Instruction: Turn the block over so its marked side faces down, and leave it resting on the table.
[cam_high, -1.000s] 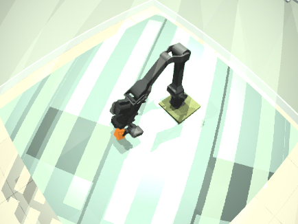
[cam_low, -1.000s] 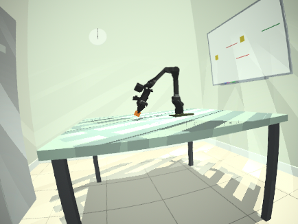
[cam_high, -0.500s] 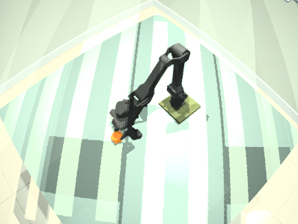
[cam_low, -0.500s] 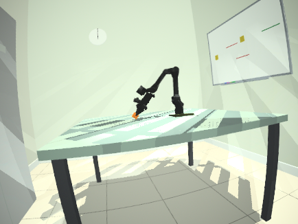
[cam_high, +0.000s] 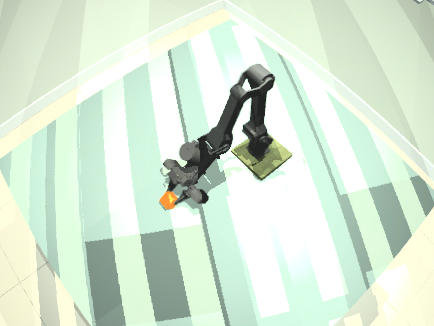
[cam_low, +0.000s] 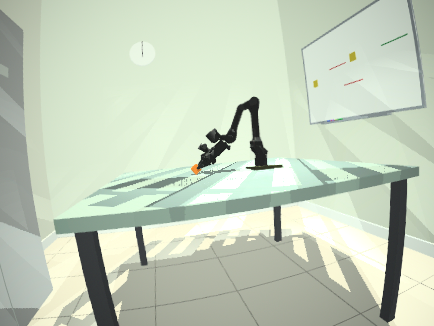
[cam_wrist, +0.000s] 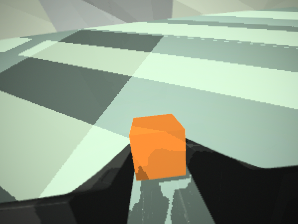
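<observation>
An orange block (cam_high: 168, 200) (cam_low: 195, 169) (cam_wrist: 158, 147) sits between my gripper's fingers (cam_high: 173, 198) (cam_low: 198, 167). The gripper is shut on the block and tilted low, close to the striped green table top (cam_high: 280, 240) (cam_low: 240, 192) (cam_wrist: 210, 85). In the wrist view the block's visible faces look plain orange; I see no mark on them. I cannot tell whether the block touches the table. The dark arm (cam_high: 235, 107) (cam_low: 240, 117) stretches from its base toward the table's left part.
The arm's base stands on an olive square plate (cam_high: 277, 161) (cam_low: 262, 166). The table has dark legs (cam_low: 395, 245) and pale green-grey edges. A whiteboard (cam_low: 370, 65) hangs on the right wall, a round clock (cam_low: 142, 52) on the back wall.
</observation>
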